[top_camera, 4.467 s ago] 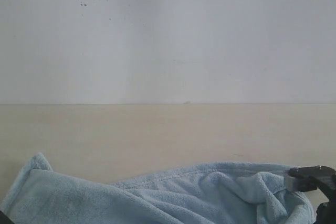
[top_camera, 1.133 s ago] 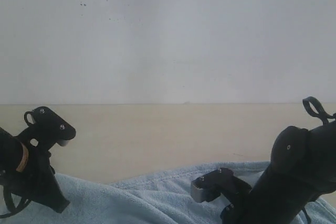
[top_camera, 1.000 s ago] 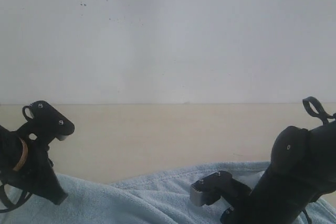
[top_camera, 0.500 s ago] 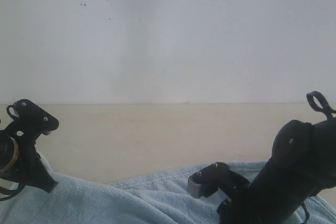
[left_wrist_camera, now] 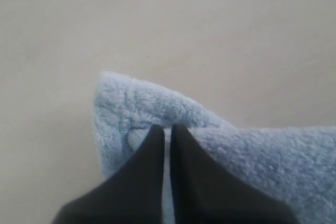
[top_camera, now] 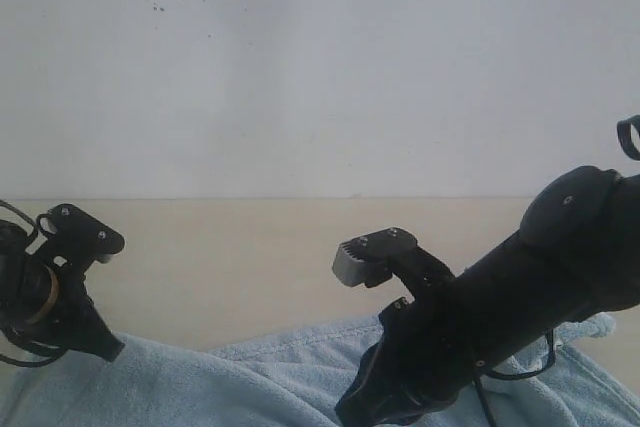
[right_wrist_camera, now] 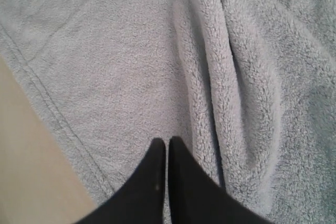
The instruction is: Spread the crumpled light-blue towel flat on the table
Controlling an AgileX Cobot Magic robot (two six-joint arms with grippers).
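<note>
The towel (top_camera: 230,387) lay rumpled on the table (top_camera: 250,257), along the 6 o'clock edge of the exterior view. Since half a second before, the right arm had risen and swung toward the centre, while the left arm at 8 o'clock had edged slightly inward. Counted: one towel, one table, two grippers. The left gripper (left_wrist_camera: 167,128) sat at a towel corner and the right gripper (right_wrist_camera: 167,140) beside a fold. Both pairs of fingers stood narrow, a slit apart. The right pair held nothing; whether the left pair pinched cloth could not be told.
</note>
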